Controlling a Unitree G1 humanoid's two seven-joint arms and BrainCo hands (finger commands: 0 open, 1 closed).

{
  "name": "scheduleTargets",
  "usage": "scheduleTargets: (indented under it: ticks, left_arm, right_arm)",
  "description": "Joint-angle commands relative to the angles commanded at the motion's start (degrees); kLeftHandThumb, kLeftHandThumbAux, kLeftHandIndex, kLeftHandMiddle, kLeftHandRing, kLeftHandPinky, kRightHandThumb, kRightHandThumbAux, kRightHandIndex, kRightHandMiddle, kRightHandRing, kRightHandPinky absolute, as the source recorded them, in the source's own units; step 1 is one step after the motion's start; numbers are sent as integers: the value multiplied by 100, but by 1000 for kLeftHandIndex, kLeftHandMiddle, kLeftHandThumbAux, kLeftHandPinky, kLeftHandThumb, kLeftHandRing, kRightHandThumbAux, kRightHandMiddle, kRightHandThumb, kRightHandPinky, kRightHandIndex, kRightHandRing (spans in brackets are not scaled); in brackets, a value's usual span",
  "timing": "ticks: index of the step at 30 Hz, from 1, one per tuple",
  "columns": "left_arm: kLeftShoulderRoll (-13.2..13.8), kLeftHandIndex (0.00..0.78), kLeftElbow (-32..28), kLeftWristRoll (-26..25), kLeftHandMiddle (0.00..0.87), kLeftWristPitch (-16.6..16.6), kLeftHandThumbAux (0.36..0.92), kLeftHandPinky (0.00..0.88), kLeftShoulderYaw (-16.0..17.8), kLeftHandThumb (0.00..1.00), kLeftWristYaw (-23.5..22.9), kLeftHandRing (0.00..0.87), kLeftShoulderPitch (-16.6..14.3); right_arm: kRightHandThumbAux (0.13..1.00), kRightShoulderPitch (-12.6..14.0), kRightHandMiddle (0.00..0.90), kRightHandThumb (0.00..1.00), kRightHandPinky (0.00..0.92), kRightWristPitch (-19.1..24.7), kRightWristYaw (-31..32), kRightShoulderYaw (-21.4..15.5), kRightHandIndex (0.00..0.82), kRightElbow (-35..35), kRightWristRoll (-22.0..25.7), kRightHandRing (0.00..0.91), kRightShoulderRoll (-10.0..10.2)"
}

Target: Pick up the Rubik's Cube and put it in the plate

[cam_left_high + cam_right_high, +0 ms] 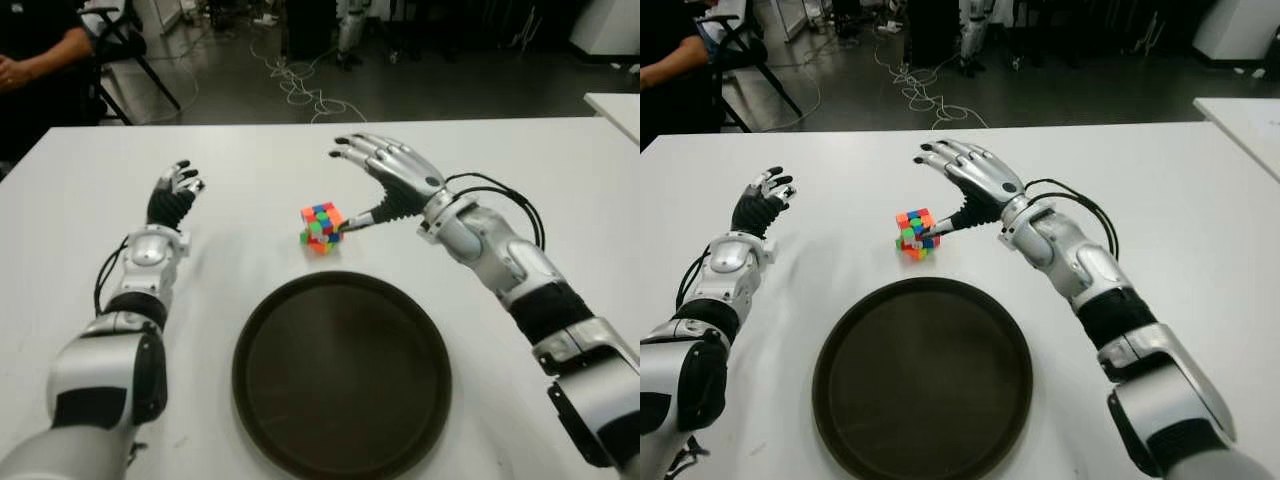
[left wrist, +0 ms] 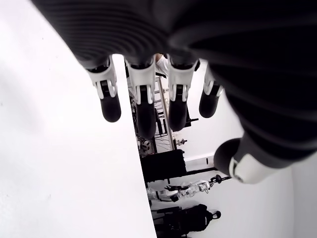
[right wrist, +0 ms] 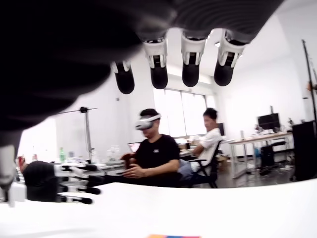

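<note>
White table (image 1: 520, 170) holds Rubik's Cube (image 1: 321, 227) just behind plate (image 1: 342, 372). Right hand (image 1: 385, 175) spread above it, thumb not touching; could knock cube away w/o closing. Left hand (image 1: 176, 192) idle, relaxed, holding nothing.

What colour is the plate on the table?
Dark brown, nearly black, plain and unpatterned: the plate shows best in the left eye view.

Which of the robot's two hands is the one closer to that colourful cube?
The right hand, fingers spread, thumb tip beside the Rubik's Cube. The left hand shows well off to the cube's left.
</note>
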Motion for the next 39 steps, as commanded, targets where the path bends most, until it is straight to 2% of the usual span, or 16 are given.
scheduleTargets:
  ticks: [12,18,27,37,39]
  left_arm:
    - [-3,80,-3,41,149,-30,570,99,-32,150,-1,129,4]
    - [-16,77,-9,43,148,-31,570,107,-39,140,36,131,7]
    - [-23,94,-8,44,162,-14,582,111,-55,144,57,144,6]
    - [-33,75,-14,38,147,-31,562,97,-69,139,42,125,11]
    - [-36,74,-14,32,144,-26,566,94,-68,134,48,123,10]
  right_arm:
    - [502,-248,0,23,0,89,-131,185,0,586,-63,0,169]
    - [495,-499,0,12,0,139,-360,476,0,1269,-245,0,402]
    - [485,-644,0,0,0,121,-480,687,0,1637,-321,0,489]
    - [508,-768,0,0,0,151,-564,953,0,2078,-350,0,670]
    - [510,-782,0,0,4,199,-602,1031,0,2193,-383,0,756]
